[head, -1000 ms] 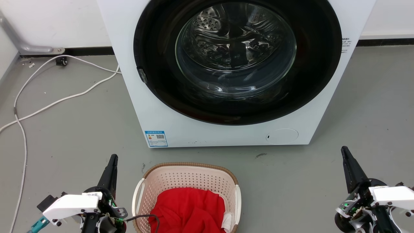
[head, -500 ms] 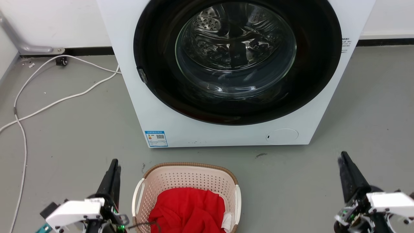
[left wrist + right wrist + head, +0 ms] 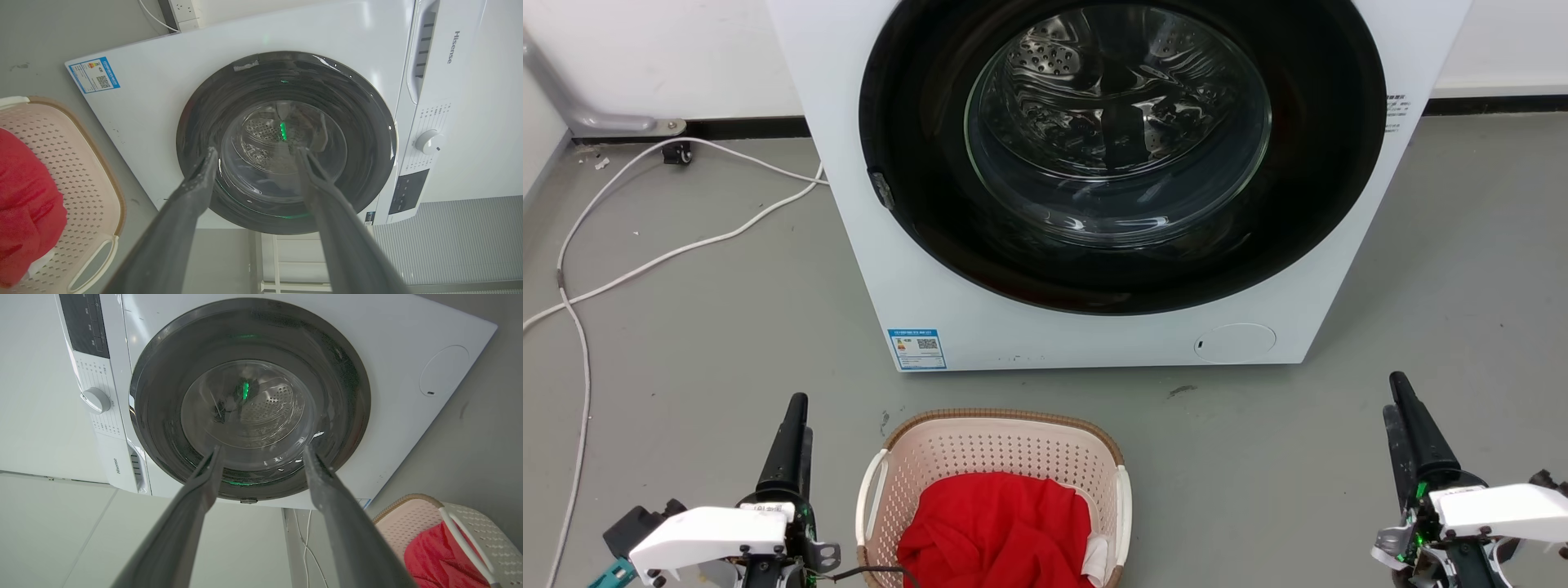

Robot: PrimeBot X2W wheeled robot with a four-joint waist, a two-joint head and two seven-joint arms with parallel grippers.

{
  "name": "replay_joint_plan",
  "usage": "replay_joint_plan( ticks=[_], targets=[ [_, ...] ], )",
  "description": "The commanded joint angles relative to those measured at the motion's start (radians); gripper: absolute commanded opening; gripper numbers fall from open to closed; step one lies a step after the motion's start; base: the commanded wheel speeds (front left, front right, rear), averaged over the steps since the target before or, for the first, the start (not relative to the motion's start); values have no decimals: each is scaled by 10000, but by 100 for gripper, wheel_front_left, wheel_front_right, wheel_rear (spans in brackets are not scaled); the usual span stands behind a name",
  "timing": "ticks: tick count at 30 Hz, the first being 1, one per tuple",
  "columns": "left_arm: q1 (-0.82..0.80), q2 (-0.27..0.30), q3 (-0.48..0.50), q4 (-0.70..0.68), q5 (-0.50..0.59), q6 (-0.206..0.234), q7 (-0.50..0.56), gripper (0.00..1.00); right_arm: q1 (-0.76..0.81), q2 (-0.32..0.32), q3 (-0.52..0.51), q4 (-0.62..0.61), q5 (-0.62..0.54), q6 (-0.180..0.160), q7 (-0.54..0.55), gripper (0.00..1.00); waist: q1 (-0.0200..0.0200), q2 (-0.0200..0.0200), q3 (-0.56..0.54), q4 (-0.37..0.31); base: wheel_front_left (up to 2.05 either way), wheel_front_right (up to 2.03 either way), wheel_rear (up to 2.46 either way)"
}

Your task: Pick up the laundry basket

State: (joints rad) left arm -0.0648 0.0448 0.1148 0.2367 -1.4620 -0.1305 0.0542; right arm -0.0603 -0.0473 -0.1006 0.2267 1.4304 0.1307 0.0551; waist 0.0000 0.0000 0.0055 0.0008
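In the head view, the laundry basket (image 3: 1005,419) stands on the grey floor (image 3: 703,343) just in front of the white front-loading washing machine (image 3: 915,269), at the bottom centre of the view. A red cloth (image 3: 996,531) lies heaped inside it. The left gripper (image 3: 796,406) hovers beside the basket's left handle, apart from it. The right gripper (image 3: 1396,392) is well off to the basket's right. Both are seen nearly edge-on, so their spread is hard to judge from here. A white cable (image 3: 645,261) trails over the floor on the left.

In the left wrist view, the left gripper (image 3: 256,150) has its two fingers spread wide with nothing between them, pointing at the machine's round glass door (image 3: 286,139). The basket, with the red cloth in it, sits at the left edge, and a dial (image 3: 427,142) shows on the machine's panel.

In the right wrist view, the right gripper (image 3: 262,448) is likewise spread wide and empty, aimed at the door. The basket and the cloth lie in the lower right corner.
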Motion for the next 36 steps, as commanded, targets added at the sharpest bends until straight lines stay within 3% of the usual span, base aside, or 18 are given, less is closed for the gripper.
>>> replay_joint_plan(
  ticks=[1, 14, 36],
  targets=[
    [-166, 37, 45, -321, 495, 33, -126, 100, -102, -18, 62, -342, -591, 0, -127, 100, 0, 0, 3, 0, 0, 0, 0],
    [44, 43, -245, -1013, 3196, 434, -683, 100, 62, -22, 384, -1012, -3753, 0, -685, 100, 0, 0, 14, 7, 0, 0, 0],
    [300, 53, -590, -1636, 6622, 684, -1464, 100, 334, -29, 824, -1866, -7663, 0, -1468, 100, 0, 0, 44, 7, 0, 0, 0]
  ],
)
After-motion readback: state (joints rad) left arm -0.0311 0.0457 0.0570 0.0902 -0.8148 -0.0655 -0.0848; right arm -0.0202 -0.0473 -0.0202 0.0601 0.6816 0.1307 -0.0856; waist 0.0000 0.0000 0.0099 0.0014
